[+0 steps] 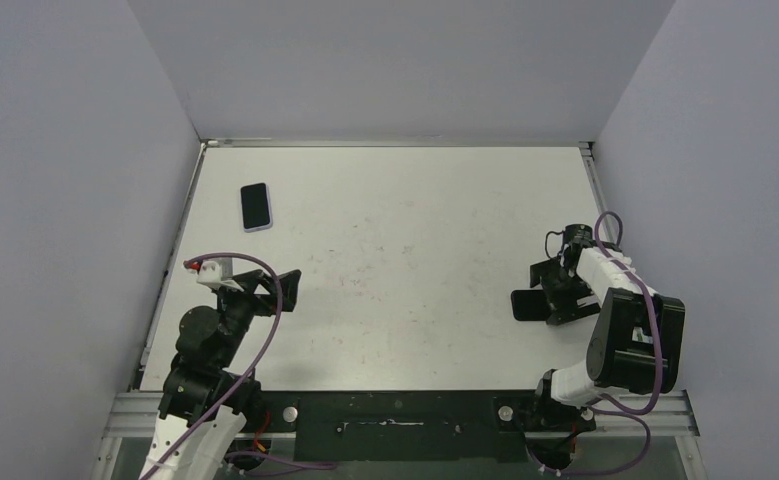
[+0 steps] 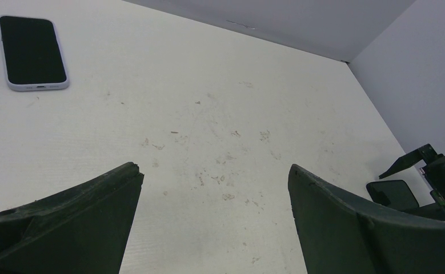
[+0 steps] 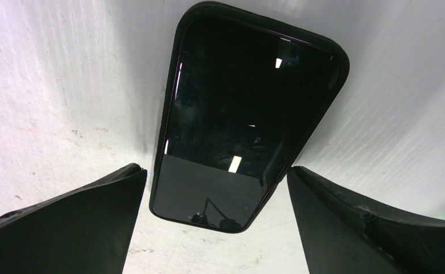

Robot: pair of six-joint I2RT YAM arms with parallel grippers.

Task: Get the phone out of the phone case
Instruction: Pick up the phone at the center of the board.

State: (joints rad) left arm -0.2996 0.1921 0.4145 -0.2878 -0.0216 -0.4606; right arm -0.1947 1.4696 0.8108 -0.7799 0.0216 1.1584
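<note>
- Dark phone (image 3: 248,114), in its dark case, lies flat near the bench's (image 1: 415,250) right edge, just under the right tool (image 3: 215,174), with its long axis running out between the fingers.
- Right tool is spread wide and holds nothing.
- Left tool (image 2: 214,171) is likewise wide and unladen, well apart from the dark phone.
- Pale phone (image 1: 256,206) lies near the far left corner.
- Bench is white and scuffed, with walls on three sides.

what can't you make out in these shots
1. Top view: black phone partly under the right gripper.
2. Left wrist view: that phone cut off by a finger of the left gripper.
3. All views: backs of it and the pale phone, against the table.
</note>
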